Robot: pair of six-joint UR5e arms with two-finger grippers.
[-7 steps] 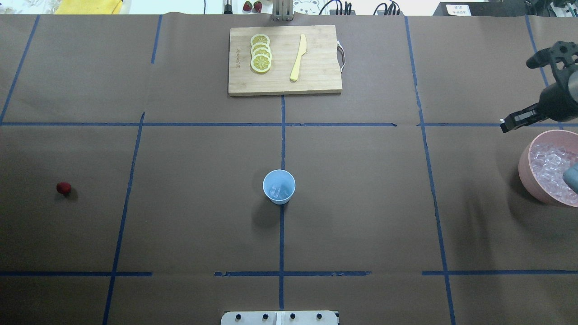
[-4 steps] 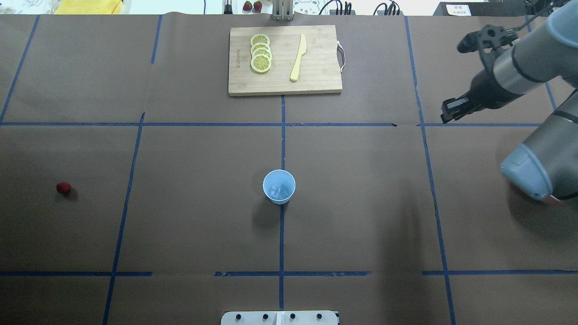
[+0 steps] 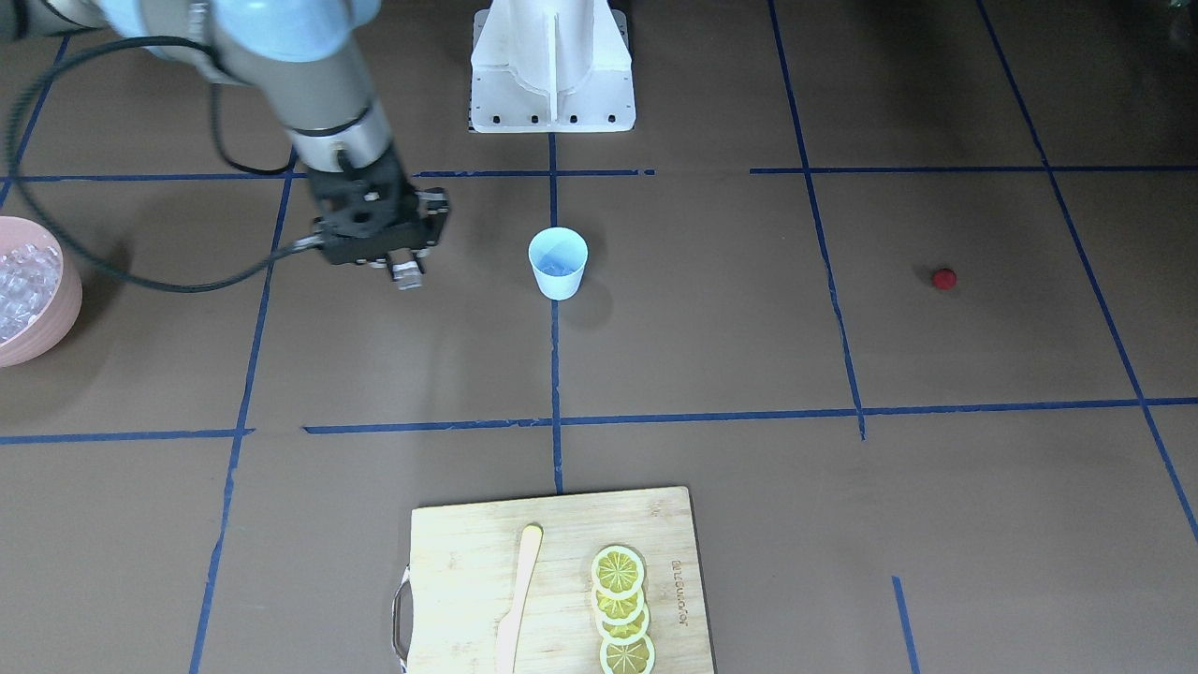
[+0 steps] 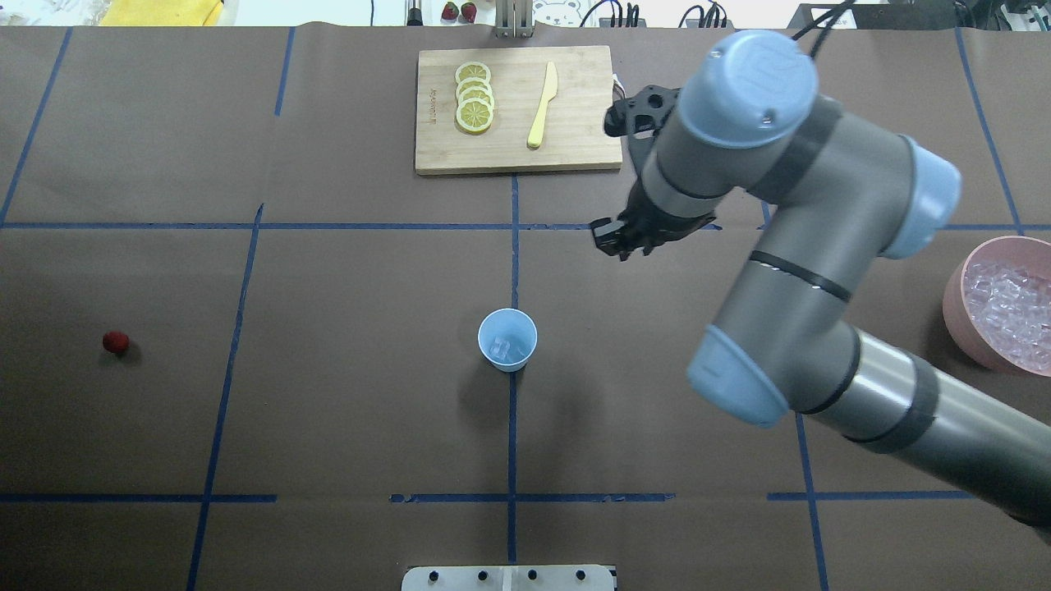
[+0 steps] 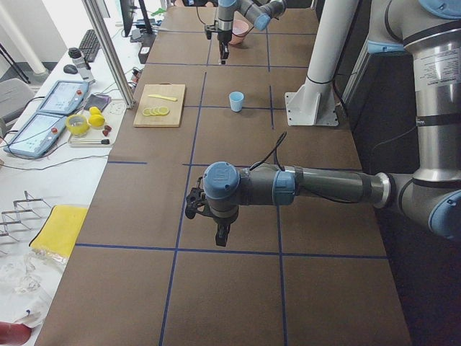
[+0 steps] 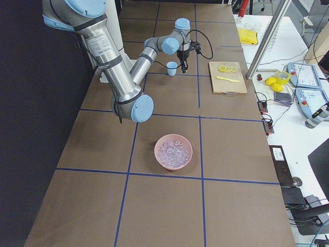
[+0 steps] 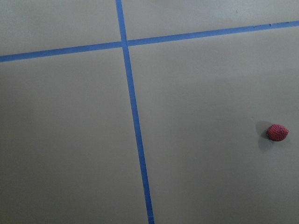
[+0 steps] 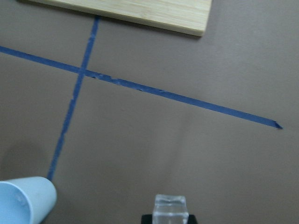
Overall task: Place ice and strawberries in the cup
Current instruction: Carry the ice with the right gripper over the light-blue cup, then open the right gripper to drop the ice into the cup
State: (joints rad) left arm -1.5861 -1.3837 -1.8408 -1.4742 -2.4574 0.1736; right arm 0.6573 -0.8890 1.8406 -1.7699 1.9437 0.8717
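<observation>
1. Over the robot's right half of the table, the right gripper hangs above the brown paper, clamped tight on one clear ice cube. The right wrist view shows that cube wedged right at the bottom of the picture.
2. Centre stage, the cup stands upright on the blue tape line. It is apart from the gripper. From the right wrist its rim just peeks in at the lower left corner, so the cube is beside the cup and not over its mouth.
3. Look into the cup from overhead: something clear and glassy sits at the bottom. How many pieces, I cannot tell.
4. Far out at the right edge sits the pink bowl, heaped with ice, well apart from the cup.
5. Way over on the left side lies the strawberry, alone on the paper with nothing touching it. It shows small and red at the right edge of the left wrist view.
6. The left gripper appears in the side view only, pointing down above the table. Whether its fingers are spread or together, I cannot tell.
7. At the far edge rests the cutting board, with lemon slices in an overlapping row and a yellow knife beside them.
</observation>
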